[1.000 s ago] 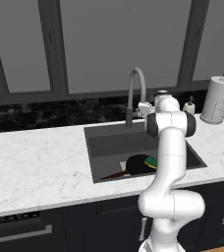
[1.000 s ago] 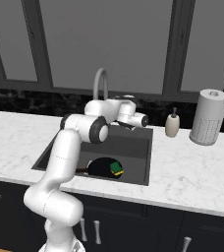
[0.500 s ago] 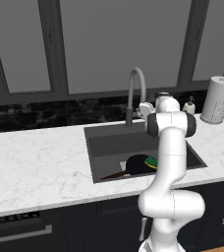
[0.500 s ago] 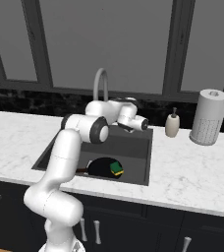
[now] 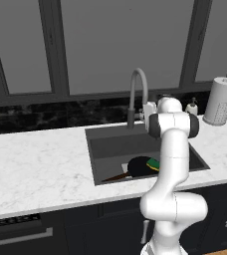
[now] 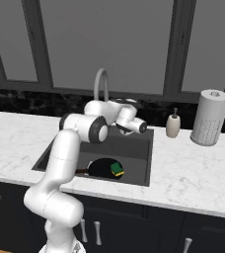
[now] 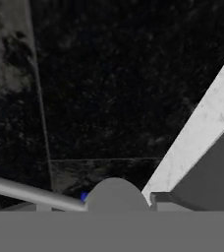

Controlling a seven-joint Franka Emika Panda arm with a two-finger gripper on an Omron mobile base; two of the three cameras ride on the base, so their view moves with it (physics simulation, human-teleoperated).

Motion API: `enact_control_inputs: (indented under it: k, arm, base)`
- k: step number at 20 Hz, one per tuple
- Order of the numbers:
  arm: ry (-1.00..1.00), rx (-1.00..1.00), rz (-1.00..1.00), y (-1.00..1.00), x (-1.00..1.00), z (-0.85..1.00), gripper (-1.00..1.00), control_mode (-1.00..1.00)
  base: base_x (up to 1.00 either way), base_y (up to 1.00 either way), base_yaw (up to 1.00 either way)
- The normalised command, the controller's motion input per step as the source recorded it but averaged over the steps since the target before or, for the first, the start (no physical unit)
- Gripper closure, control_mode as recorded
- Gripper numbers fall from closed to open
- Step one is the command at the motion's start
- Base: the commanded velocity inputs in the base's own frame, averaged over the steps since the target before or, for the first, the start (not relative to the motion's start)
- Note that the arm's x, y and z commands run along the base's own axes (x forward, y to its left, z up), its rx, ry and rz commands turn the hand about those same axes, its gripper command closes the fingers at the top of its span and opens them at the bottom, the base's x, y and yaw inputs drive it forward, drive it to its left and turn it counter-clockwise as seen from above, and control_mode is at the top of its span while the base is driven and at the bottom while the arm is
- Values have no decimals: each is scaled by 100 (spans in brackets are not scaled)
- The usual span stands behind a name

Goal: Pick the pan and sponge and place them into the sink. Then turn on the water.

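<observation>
Gripper (image 6: 140,127) seen over back of sink (image 6: 139,168), near base of faucet (image 6: 100,84); finger opening cannot be told, nothing seen held. In hand view, grey faucet lever and rounded faucet base (image 7: 115,194) seen close, against dark backsplash (image 7: 109,74), with strip of white counter (image 7: 202,128) alongside. Pan (image 5: 138,167) laid in sink basin toward front, handle pointed toward left wall. Sponge (image 6: 117,169) rested on pan's right edge. Soap bottle (image 6: 172,124) and paper towel roll (image 6: 209,117) stood on counter right of sink.
</observation>
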Motion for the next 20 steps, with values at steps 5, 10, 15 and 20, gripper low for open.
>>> enact_control_inputs:
  k: [5,10,15,20]
  arm:
    - [24,30,-22,-34,0,-15,100,-100]
    - [8,18,-11,-10,0,-26,100,-100]
    - [0,1,0,0,0,-1,100,-100]
    - [0,0,0,0,0,0,100,-100]
  base:
    - [0,0,0]
    - [0,0,0]
    - [0,0,0]
    - [0,0,0]
